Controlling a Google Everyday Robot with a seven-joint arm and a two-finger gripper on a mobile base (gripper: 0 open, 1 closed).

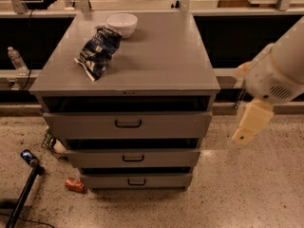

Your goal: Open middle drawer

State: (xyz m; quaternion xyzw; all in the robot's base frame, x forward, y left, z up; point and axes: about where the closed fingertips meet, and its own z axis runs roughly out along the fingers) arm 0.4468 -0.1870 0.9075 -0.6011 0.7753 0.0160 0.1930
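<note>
1. Camera view puts the middle drawer (95, 158) in the lower centre of the frame. It sits between the taller top drawer (80, 125) and the bottom drawer (107, 180), and its front looks pushed in.
2. The tool (251, 123) hangs at the right edge of the frame, well apart from the cabinet and touching nothing. It is spread, not pressed together.
3. Wrong drawer: the three fronts look alike and are stacked closely. An approach slightly too high would likely catch the top drawer's wider handle (128, 123), and one too low the bottom one.
4. Missed grip: the middle handle (133, 158) is a small dark bar. An off-centre approach could slide off it or bump the panel.
5. Corner strike: the tool starts beside the cabinet, so swinging across could clip the right front corner.
6. A hard jolt or a skewed pull might shake the tabletop (166, 65), shifting the white bowl (122, 23) or the snack bag (97, 52).
7. The red can (74, 185) on the floor lies at the lower left, away from the tool's likely path.
</note>
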